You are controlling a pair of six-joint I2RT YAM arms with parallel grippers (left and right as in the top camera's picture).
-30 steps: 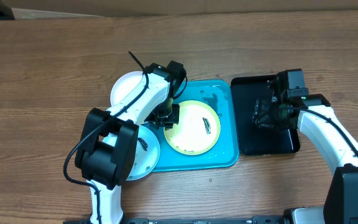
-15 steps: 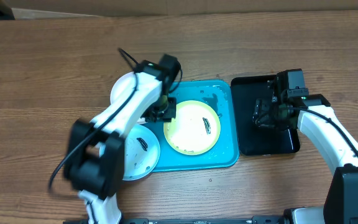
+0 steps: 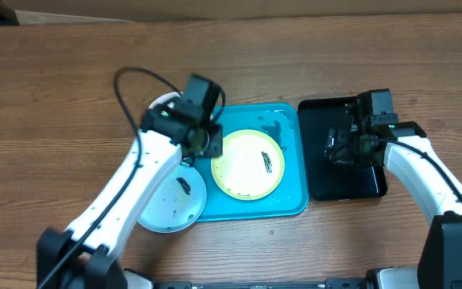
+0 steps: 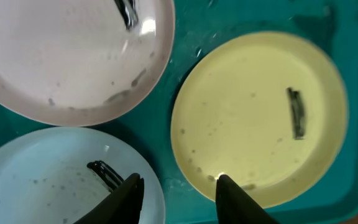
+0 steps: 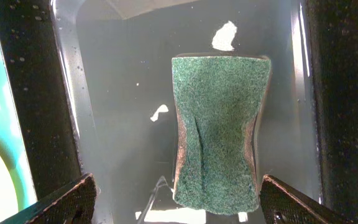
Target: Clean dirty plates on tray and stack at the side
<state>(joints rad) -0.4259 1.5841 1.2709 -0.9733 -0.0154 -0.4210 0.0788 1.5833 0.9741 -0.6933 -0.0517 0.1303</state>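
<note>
The lime-green plate lies mid-tray, the white plate overhangs the tray's far-left corner and the pale blue plate its near-left corner, the left gripper hovers spread and empty over the tray's left side, and the right gripper is spread around a green sponge in the black tray just right of the tray

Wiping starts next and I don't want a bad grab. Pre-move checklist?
1. Left end effector open and empty over the turquoise tray: ok.
2. Right end effector straddling the sponge in the black tray: ok.
3. Sponge gripped: not ok, jaws open.
4. Lime-green plate, white plate and pale blue plate clean: not ok, all smeared.
5. Sponge wet enough: cannot tell.
</note>
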